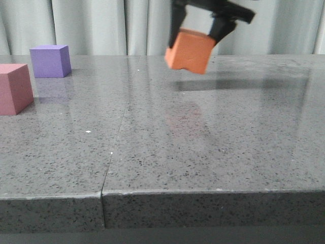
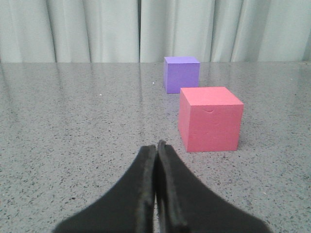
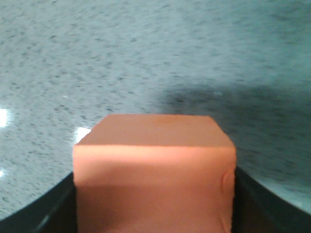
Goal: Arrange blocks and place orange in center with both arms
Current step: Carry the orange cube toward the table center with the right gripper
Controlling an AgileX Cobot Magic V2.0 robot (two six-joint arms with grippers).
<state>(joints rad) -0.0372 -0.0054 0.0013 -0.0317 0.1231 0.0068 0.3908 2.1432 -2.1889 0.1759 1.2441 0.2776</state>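
Note:
My right gripper (image 1: 199, 31) is shut on the orange block (image 1: 190, 51), holding it tilted in the air above the far middle of the table. In the right wrist view the orange block (image 3: 154, 170) fills the space between the black fingers (image 3: 48, 213). The pink-red block (image 1: 14, 88) rests at the left edge of the table, with the purple block (image 1: 50, 61) behind it. My left gripper (image 2: 156, 148) is shut and empty, low over the table, short of the pink-red block (image 2: 210, 119) and the purple block (image 2: 181, 74). The left gripper does not show in the front view.
The grey speckled table (image 1: 203, 152) has a seam (image 1: 112, 152) running front to back left of centre, and its front edge lies near the camera. A pale curtain (image 1: 101, 25) hangs behind the table. The orange block's shadow (image 1: 238, 84) falls on the table at the far right.

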